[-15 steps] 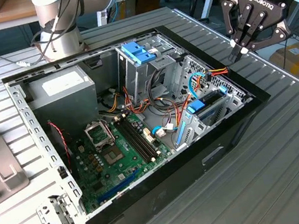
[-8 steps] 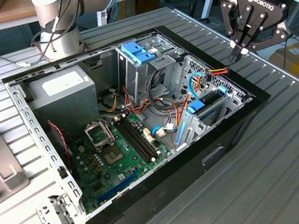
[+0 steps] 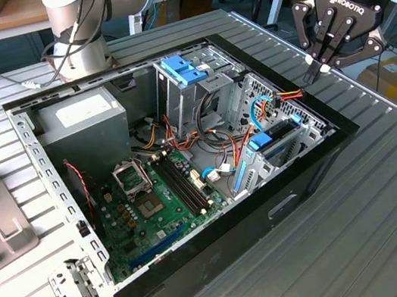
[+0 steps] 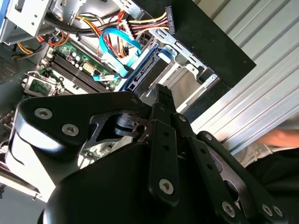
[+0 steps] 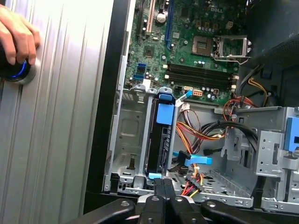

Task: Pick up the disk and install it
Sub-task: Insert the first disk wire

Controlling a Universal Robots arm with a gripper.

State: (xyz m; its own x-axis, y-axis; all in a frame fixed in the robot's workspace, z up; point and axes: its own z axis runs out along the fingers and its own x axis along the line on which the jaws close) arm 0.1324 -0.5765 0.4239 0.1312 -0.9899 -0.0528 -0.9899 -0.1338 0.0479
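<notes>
Over the opened computer case [image 3: 205,270], near its black rim, the gripper [image 3: 313,67] hangs with its two fingers pressed together and nothing between them. From where I stand it is higher than the case wall, with bare table beyond that side toward the exterior view's right.

The disk [image 3: 281,143] sits on edge inside the case, hard by that same wall, its blue tab [image 3: 260,141] at the end toward the motherboard [image 3: 153,195]. In the first wrist view the disk [image 5: 161,142] stands in a metal drive cage [image 5: 126,105]. It has an unfilled slot [image 5: 127,140] on one side and a bundle of red, yellow and orange wires [image 5: 205,130] close on the other (not much room there). The closed fingertips [image 5: 159,191] line up with the disk's end nearest the rim, apart from it.

A person's hand [image 5: 16,35] rests on a round puck with a blue glow [image 5: 16,72] on the table, well away from the case. At the far side of the case lies a grey power supply [image 3: 78,120].
</notes>
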